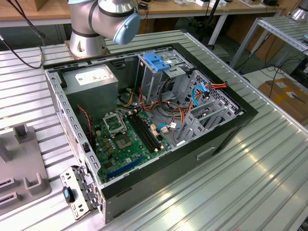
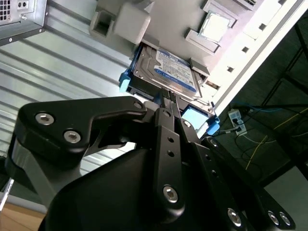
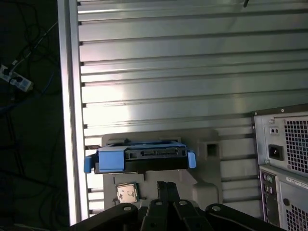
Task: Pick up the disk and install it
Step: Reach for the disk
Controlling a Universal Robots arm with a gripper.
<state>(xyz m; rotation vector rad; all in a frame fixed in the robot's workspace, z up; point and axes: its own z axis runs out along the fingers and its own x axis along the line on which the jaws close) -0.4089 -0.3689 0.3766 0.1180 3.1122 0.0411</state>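
Early stage: the disk (image 2: 166, 72), not yet installed, lies in a grey holder (image 2: 130, 21) on the worktop (image 3: 168, 72). The tool (image 2: 166, 101) hovers near it, closed. In the open case (image 1: 192, 159), the drive cage (image 1: 154, 79) stands at one o'clock of the motherboard (image 1: 122, 144).

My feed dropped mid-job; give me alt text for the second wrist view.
The disk, white-and-blue label towards the camera, lies in a blue-edged carrier on a grey holder, just beyond the black claw. The holder sits on a ribbed metal table, with a computer case nearby.
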